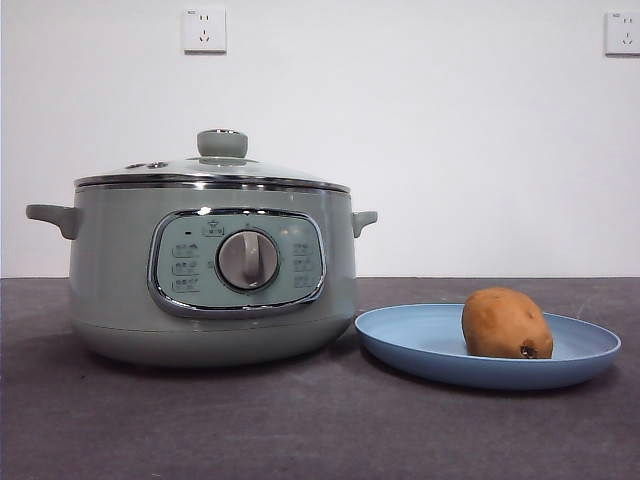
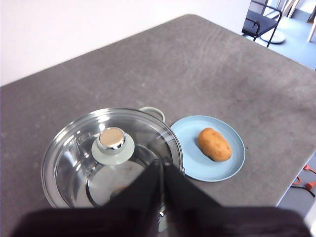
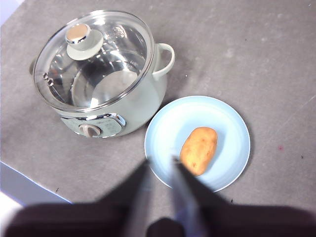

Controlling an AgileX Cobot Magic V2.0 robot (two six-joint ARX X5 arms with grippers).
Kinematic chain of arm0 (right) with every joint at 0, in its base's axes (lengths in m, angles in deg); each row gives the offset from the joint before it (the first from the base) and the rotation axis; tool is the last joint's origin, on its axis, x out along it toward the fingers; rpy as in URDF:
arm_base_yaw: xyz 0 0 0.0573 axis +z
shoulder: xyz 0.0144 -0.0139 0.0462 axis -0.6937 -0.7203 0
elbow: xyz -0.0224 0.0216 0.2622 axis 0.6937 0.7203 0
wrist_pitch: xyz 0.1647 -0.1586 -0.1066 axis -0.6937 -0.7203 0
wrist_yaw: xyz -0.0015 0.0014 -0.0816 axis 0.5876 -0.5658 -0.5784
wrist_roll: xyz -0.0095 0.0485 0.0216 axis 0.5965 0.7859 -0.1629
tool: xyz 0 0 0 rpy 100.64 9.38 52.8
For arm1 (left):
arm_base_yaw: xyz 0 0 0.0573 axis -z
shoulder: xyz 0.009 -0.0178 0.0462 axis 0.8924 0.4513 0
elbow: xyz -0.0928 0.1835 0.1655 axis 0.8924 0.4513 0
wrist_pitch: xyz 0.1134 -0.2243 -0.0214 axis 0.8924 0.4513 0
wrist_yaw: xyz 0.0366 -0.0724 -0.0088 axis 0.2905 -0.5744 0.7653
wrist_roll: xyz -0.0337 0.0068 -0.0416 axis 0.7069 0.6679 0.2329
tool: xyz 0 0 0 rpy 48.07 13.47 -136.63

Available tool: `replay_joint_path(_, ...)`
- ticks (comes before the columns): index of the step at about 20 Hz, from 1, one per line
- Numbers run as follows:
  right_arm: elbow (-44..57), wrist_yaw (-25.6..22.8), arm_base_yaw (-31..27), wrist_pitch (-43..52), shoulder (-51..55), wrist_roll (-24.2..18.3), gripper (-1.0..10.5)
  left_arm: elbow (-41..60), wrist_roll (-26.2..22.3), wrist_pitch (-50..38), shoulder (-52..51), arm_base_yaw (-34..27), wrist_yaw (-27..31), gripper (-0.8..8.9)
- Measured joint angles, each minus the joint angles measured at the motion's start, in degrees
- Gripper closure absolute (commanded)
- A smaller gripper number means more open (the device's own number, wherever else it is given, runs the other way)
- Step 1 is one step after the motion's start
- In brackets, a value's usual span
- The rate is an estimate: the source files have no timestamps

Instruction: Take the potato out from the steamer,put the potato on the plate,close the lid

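The pale-green steamer (image 1: 210, 270) stands on the left of the table with the glass lid (image 1: 215, 170) resting closed on its rim. The brown-orange potato (image 1: 506, 324) lies on the light-blue plate (image 1: 420, 340) to the steamer's right. The left wrist view shows the lid (image 2: 74, 158), the potato (image 2: 215, 144) and the plate (image 2: 187, 148) from high above; my left gripper (image 2: 161, 165) is shut and empty over the steamer's edge. My right gripper (image 3: 160, 163) hangs high above the plate's (image 3: 227, 123) near rim beside the potato (image 3: 198, 150), jaws slightly apart and empty. Neither arm shows in the front view.
The dark grey table (image 1: 300, 430) spreads around both things. Its edge (image 2: 296, 177) runs to the right of the plate in the left wrist view, with orange cables on the floor beyond. Two wall sockets (image 1: 204, 30) sit high on the white wall.
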Motion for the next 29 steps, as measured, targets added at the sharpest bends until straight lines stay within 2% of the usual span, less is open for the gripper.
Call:
replay_joint_path(12, 0.00, 0.00, 0.00, -0.02, 0.24, -0.22, 9.5, 0.00, 0.39, 0.13, 0.74, -0.04, 0.92, 8.16)
replay_joint_path(14, 0.00, 0.00, 0.00, -0.02, 0.24, -0.22, 9.5, 0.04, 0.20, 0.11, -0.87, -1.20, 2.91, 8.16)
replay_joint_path(17, 0.00, 0.00, 0.00, -0.02, 0.26, -0.22, 9.5, 1.55, 0.50, -2.16, -4.66, -4.85, 1.20, 8.16)
replay_joint_path(21, 0.02, 0.00, 0.00, -0.04, 0.26, -0.22, 9.5, 15.93, 1.64, -15.15, -12.83, -8.31, -4.35, 8.16)
replay_joint_path(26, 0.00, 0.00, 0.00, -0.04, 0.26, -0.22, 9.5, 43.04, 7.41, -33.75, -26.43, -12.04, -4.35, 8.16)
replay_joint_path(29, 0.00, 0.00, 0.00, -0.04, 0.26, -0.22, 9.5, 54.75, 9.46, -43.17, -33.77, -14.05, -4.33, 8.15)
